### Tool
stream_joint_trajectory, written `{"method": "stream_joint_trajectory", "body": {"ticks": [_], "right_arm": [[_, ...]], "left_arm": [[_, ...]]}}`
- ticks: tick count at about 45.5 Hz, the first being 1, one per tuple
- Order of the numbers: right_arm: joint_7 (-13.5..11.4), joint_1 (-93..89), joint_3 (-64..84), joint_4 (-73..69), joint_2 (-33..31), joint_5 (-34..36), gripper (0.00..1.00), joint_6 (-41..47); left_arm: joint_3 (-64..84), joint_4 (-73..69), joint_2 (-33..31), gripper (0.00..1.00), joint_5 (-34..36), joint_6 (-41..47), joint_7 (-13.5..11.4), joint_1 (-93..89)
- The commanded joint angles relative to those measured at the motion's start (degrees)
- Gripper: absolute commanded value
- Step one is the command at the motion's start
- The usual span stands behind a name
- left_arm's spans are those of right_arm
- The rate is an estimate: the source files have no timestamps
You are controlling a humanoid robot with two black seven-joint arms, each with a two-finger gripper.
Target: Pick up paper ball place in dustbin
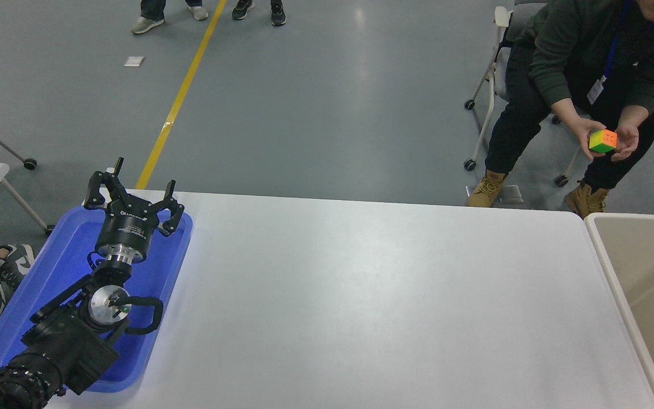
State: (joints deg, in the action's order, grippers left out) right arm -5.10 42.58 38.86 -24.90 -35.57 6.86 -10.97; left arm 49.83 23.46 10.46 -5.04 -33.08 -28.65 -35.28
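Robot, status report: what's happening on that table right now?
Left pincer open, parked over blue tray. Right arm out of view. No paper ball visible. Dustbin at table's right edge. Nothing blocking.

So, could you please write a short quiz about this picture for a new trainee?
1. True or false: the crumpled paper ball lies on the white table.
2. Over which object does the left black claw hang? A) shallow blue plastic tray B) large beige plastic dustbin C) chair
3. What is the seated person at the far right holding?

Key:
1. False; no paper ball is visible.
2. A
3. A multicoloured puzzle cube, held in both hands.
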Motion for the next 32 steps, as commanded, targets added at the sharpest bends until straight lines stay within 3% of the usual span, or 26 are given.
{"method": "stream_joint_trajectory", "body": {"ticks": [1, 4, 7, 14, 18, 32], "right_arm": [[0.01, -1.19, -1.41, 0.38, 0.59, -0.44, 0.0, -0.72], [0.01, -1.01, -1.41, 0.38, 0.51, -0.44, 0.0, -0.72], [0.01, -0.75, -1.41, 0.38, 0.51, -0.35, 0.38, -0.72], [0.01, -0.57, -1.68, 0.12, 0.42, -0.18, 0.89, -0.54], [0.01, -0.57, -2.47, 0.03, 0.42, -0.35, 1.0, -0.37], [0.01, 4.7, -11.24, -1.2, -0.2, -0.62, 1.0, 0.51]], "left_arm": [[0.0, 0.0, 0.0, 1.0, 0.03, 0.03, 0.0, -0.05], [0.0, 0.0, 0.0, 1.0, 0.03, -0.06, 0.0, -0.05], [0.0, 0.0, 0.0, 1.0, 0.03, 0.03, 0.0, 0.04], [0.0, 0.0, 0.0, 1.0, -0.05, -0.06, 0.0, -0.05], [0.0, 0.0, 0.0, 1.0, -0.05, 0.03, 0.0, 0.04], [0.0, 0.0, 0.0, 1.0, -0.05, 0.03, 0.0, -0.05]]}}
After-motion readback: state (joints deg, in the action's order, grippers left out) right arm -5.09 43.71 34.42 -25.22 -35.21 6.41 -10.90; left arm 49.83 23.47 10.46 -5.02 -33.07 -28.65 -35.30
